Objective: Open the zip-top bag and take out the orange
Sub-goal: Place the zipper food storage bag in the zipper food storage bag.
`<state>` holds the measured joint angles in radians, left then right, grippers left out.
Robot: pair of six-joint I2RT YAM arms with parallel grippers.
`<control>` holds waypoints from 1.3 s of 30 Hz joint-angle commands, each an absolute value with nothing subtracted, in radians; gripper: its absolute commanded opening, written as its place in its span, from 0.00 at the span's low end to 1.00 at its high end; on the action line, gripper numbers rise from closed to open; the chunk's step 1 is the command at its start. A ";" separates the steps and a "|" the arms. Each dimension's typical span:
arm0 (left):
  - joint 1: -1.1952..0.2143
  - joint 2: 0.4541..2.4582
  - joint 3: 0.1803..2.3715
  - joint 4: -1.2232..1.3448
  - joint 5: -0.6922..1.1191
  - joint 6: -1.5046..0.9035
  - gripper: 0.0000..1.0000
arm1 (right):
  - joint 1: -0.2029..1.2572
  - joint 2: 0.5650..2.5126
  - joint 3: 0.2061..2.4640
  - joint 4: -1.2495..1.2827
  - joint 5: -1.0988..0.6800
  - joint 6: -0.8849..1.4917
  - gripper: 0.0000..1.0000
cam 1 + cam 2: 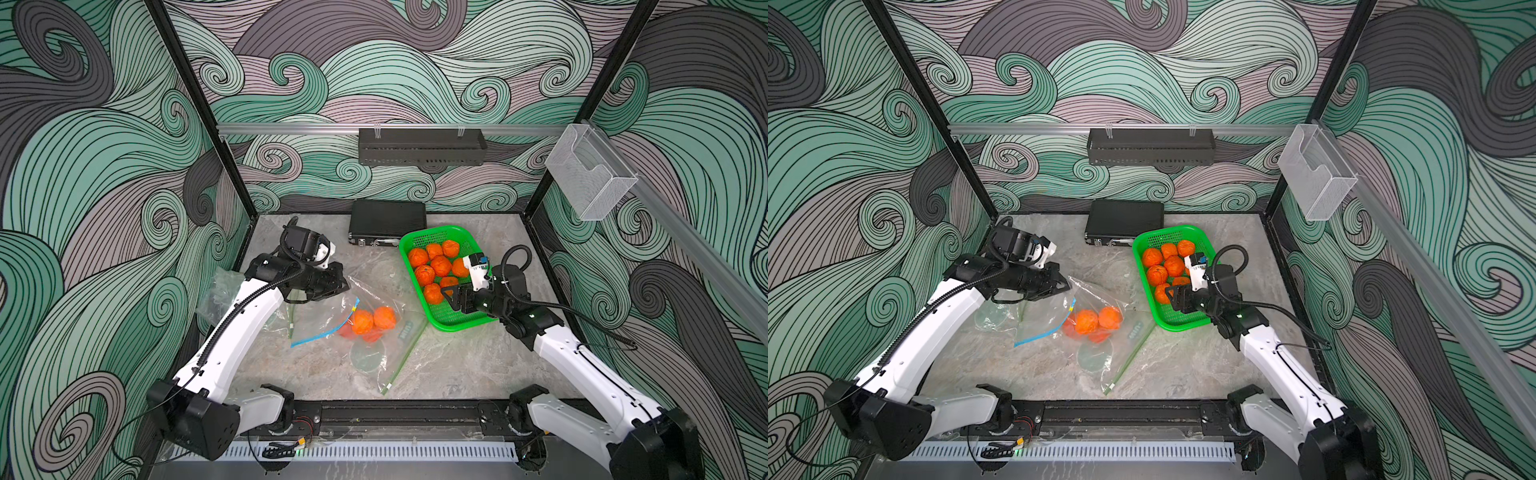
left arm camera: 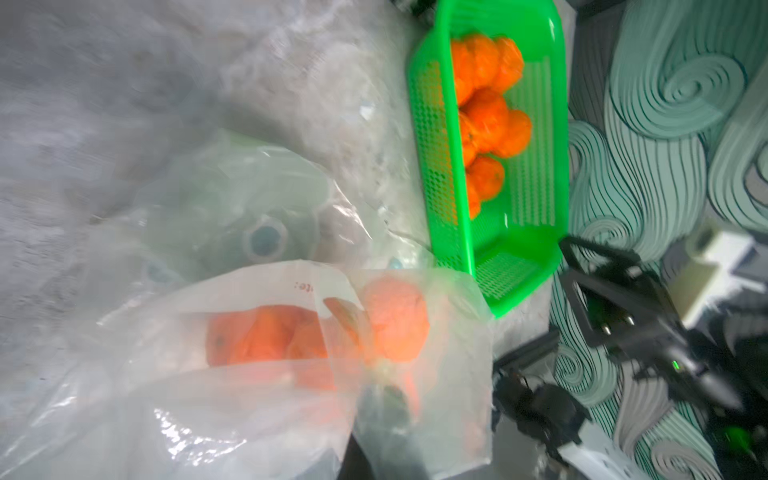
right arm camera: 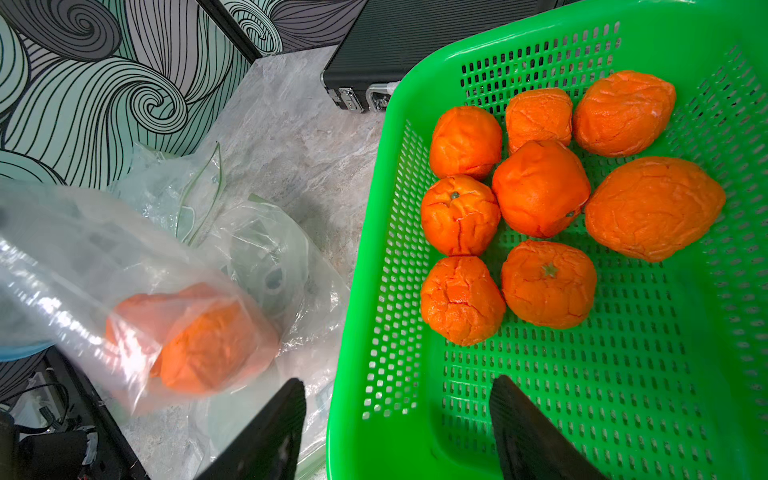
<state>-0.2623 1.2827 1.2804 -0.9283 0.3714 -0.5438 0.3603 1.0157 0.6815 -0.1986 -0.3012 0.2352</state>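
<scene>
Clear, blue-zippered zip-top bag (image 1: 316, 311) is being held up by one edge, crumpled; several oranges (image 1: 363, 322) are being contained inside.

The marbled tabletop (image 1: 478, 365) carries a green basket (image 1: 457, 321), a black case (image 1: 386, 220) and seemingly several zip-top bags (image 1: 386, 365).

Oranges (image 1: 363, 322) in bag (image 1: 320, 316), left of basket (image 1: 428, 231)

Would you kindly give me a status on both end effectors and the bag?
Left end effector shut on zip-top bag. Right end effector open, empty, at green basket rim. Oranges inside bag; spare bags lie underneath.
</scene>
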 commanded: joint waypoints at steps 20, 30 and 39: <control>-0.055 1.552 1.607 -0.959 0.226 -0.490 0.00 | 0.370 1.005 0.663 -0.181 -0.313 0.225 0.72; -0.262 1.433 1.211 -0.626 0.570 -0.679 0.00 | 0.382 0.998 0.672 -0.181 -0.331 0.238 0.71; -0.390 1.555 1.272 -0.763 0.618 -0.525 0.00 | 0.453 0.933 0.636 -0.069 -0.496 0.279 0.73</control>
